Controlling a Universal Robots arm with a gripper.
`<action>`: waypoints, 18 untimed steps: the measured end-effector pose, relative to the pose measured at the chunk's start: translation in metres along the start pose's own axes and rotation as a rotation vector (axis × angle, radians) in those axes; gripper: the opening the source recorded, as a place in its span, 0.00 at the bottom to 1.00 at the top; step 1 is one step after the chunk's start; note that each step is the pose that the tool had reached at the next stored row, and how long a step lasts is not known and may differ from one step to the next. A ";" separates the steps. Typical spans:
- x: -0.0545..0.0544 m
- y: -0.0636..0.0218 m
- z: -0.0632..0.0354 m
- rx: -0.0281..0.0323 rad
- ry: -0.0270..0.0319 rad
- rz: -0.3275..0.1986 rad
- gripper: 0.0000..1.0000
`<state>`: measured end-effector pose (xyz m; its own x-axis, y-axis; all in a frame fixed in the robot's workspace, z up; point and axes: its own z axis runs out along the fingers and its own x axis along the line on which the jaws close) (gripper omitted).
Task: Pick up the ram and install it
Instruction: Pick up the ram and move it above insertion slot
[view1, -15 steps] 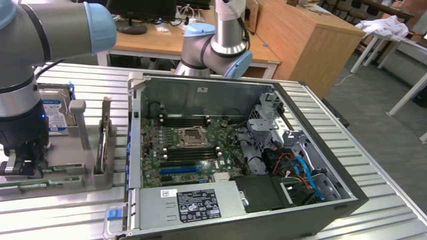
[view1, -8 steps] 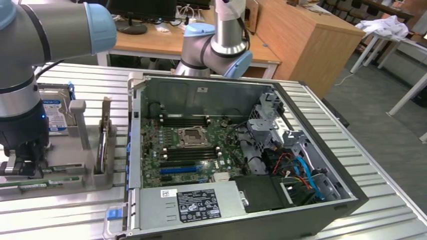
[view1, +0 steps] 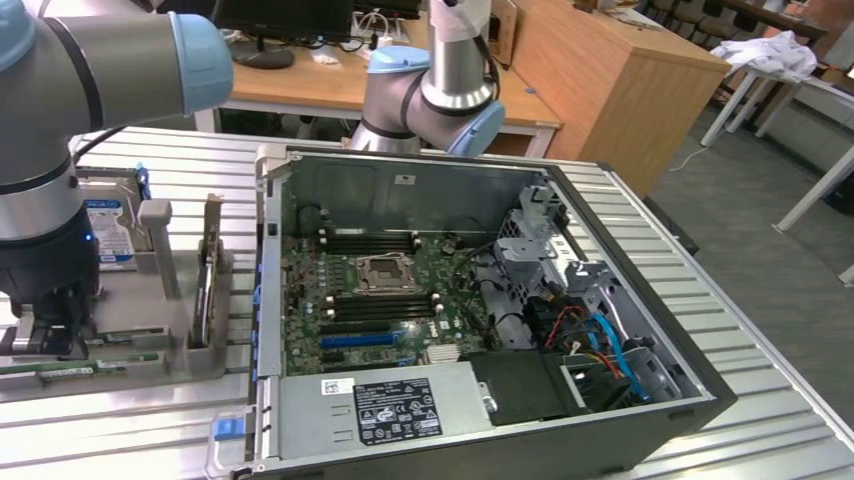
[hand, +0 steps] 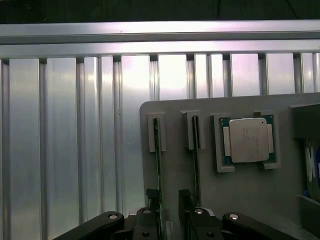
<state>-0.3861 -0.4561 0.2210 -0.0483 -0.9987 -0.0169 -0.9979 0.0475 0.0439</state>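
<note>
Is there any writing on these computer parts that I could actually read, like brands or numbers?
Black label on the case's power unit: print and symbols, too small to read.
White sticker beside it: too small to read.
Hard drive label, blue-white: blurred.
Processor chip: faint marks, unreadable.
Nothing can be quoted.

**Robotics lab in an office-like room**
A robot arm (view1: 54, 120) stands over a ribbed metal bench (view1: 174, 150). An open computer case (view1: 454, 300) sits just beside the claw (view1: 47, 325), and wooden desks (view1: 601, 80) with monitors (view1: 287, 15) stand well beyond the claw.
</note>
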 end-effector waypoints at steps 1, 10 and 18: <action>0.000 0.0000 0.0005 0.0000 0.0000 0.000 0.30; 0.001 -0.0001 0.0007 0.0001 0.0000 0.000 0.30; 0.001 -0.0001 0.0020 0.0001 0.0000 0.000 0.30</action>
<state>-0.3861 -0.4573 0.2189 -0.0483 -0.9987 -0.0169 -0.9979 0.0475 0.0438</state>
